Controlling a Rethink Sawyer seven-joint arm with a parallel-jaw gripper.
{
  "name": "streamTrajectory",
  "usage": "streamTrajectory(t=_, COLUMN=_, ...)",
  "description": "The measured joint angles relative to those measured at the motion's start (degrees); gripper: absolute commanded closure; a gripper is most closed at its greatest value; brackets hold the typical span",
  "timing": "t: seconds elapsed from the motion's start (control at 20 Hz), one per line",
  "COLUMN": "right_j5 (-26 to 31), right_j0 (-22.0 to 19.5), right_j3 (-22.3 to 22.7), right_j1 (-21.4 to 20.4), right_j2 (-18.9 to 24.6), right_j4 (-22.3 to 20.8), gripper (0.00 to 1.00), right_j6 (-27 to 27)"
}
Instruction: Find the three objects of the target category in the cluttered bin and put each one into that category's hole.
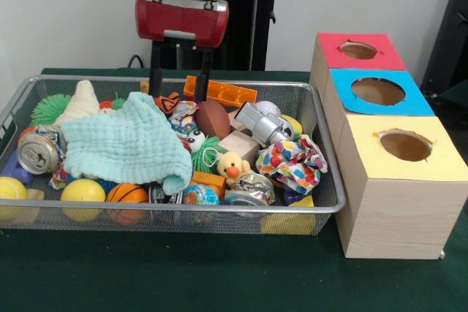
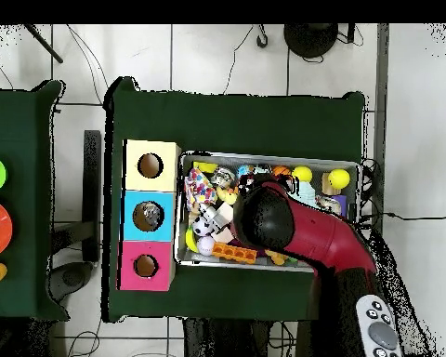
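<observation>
The silver wire-mesh bin sits on the green table, packed with toys; it also shows in the overhead view. The blue-framed hole tops the middle wooden box right of the bin, between the red-framed and yellow-framed holes; in the overhead view it lies left of the bin. My gripper hangs under the red arm head over the bin's middle. It is open and empty, its black fingers high above the toys. In the overhead view the arm hides it.
The bin holds a mint cloth, crushed cans, yellow balls, a mini basketball, a brown football, an orange brick, a silver toy, a duck and a dotted cloth.
</observation>
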Motion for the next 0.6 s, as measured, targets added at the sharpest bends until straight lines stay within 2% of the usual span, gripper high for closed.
streamTrajectory(t=0.6, right_j5=0.0, right_j0=-7.2, right_j3=-0.4, right_j1=3.8, right_j2=6.1, right_j4=-9.5, gripper=0.0, right_j6=0.0)
